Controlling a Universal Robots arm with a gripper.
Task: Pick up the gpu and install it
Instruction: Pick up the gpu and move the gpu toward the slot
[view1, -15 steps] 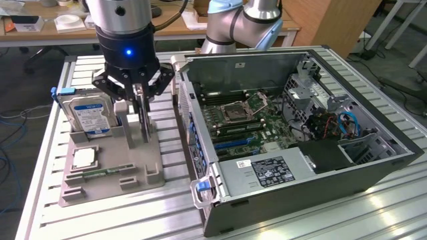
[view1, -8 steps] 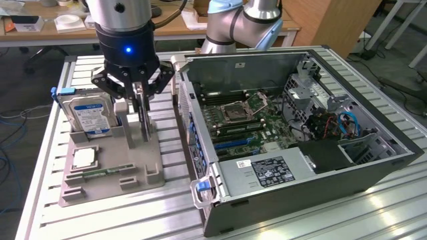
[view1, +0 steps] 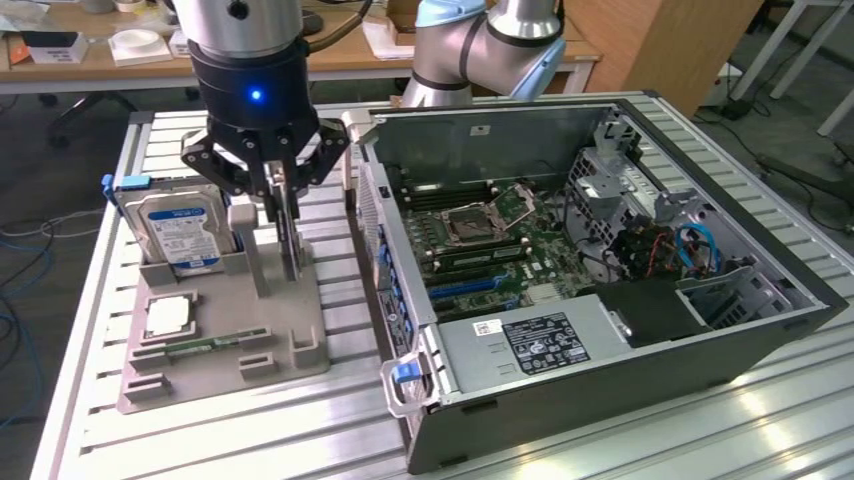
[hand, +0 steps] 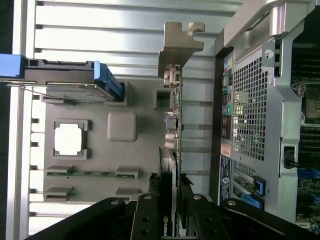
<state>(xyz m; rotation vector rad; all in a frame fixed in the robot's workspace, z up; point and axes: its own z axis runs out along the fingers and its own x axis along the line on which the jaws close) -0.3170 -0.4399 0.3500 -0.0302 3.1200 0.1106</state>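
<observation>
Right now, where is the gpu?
On the exterior view's left, the gpu stands on edge in the grey holder, between the hard drive and the computer case, with the gripper clamped on it.

gpu (view1: 290, 252) upright in holder (view1: 286, 352), hard drive (view1: 182, 232) exterior view's left, computer case (view1: 674, 362) exterior view's right.

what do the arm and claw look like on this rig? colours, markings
Arm: silver-grey tube links with pale blue joint caps. Claw: black cylindrical body with a small lit blue light, and black scissor-style linkage bars with visible bolt heads.
</observation>
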